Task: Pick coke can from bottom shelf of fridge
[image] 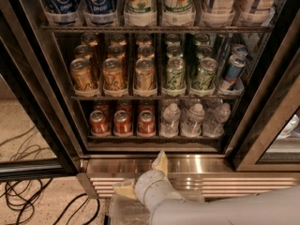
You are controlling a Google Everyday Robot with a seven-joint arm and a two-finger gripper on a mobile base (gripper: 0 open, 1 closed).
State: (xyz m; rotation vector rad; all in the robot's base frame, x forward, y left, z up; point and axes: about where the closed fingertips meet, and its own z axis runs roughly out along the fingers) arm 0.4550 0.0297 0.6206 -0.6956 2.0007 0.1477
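Red coke cans stand in three rows on the left of the bottom shelf (pixel 154 137) of the fridge (pixel 201 165). The front ones are the left can (pixel 99 123), the middle can (pixel 123 123) and the right can (pixel 146 123), with more behind them. My gripper (pixel 142 176) is below the shelf, in front of the steel base. It is open and empty. One cream fingertip (pixel 161 162) points up toward the shelf and the other fingertip (pixel 124 189) points left. The white arm comes in from the lower right.
Water bottles (pixel 193 121) fill the right of the bottom shelf. Orange-gold cans (pixel 114 74) and green-silver cans (pixel 175 74) are on the shelf above. The open door frame (pixel 33 116) stands at the left, another door (pixel 276 116) at the right. Black cables (pixel 28 196) lie on the floor.
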